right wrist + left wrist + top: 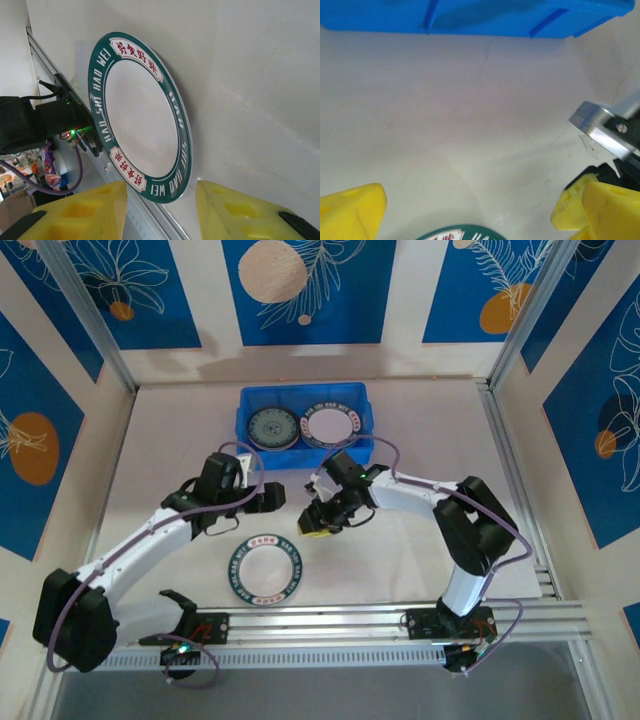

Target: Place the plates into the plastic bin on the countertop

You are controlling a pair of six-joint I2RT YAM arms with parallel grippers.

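Two round plates, one grey-patterned plate [272, 427] and one dark-rimmed white plate [330, 425], are lying in the blue rectangular plastic bin [243, 425], upper centre; one green-rimmed white plate [267, 569] is waiting on the pale countertop [420, 450], lower centre. Left gripper [470, 207] is hovering spread wide, empty; right gripper [320, 528] is hanging part-spread above it, pinching nothing

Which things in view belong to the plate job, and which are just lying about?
Job:
- green-rimmed plate, loose on the countertop
- blue plastic bin
- inside the bin: grey patterned plate, white-centred plate

Just there:
- aluminium rail at the near edge
- blue patterned wall panels
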